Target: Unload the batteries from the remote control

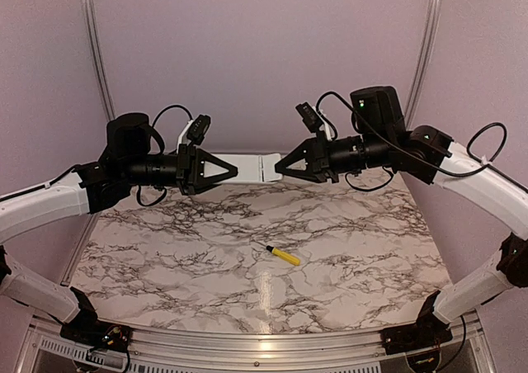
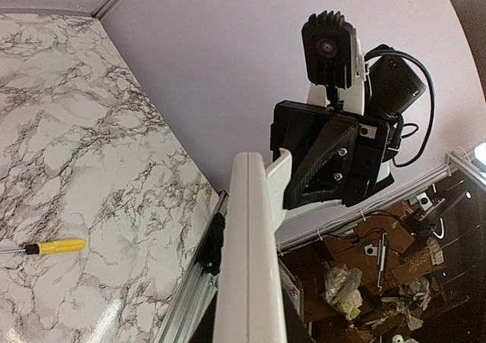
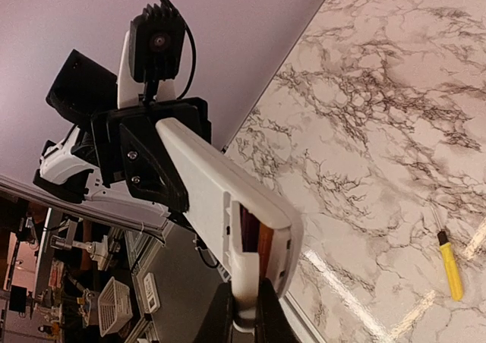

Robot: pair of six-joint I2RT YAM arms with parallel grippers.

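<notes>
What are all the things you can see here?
white flat plastic remote control: one, white, held in the air between both arms
reddish-orange battery: at least one, in the remote's open compartment
yellow-handled screwdriver: one, yellow and black, lying on the table
marble-patterned table: one, white with dark veins, below everything
left arm: one, black and white, jaws shut on the remote
right arm: one, black and white, jaws shut on the remote

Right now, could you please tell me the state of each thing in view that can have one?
remote control, held in the air between both claws, compartment open.
batteries, inside the compartment, a reddish side showing.
left claw, shut on the remote control's plain end.
right claw, shut on its compartment end.
screwdriver, lying flat on the table.
</notes>
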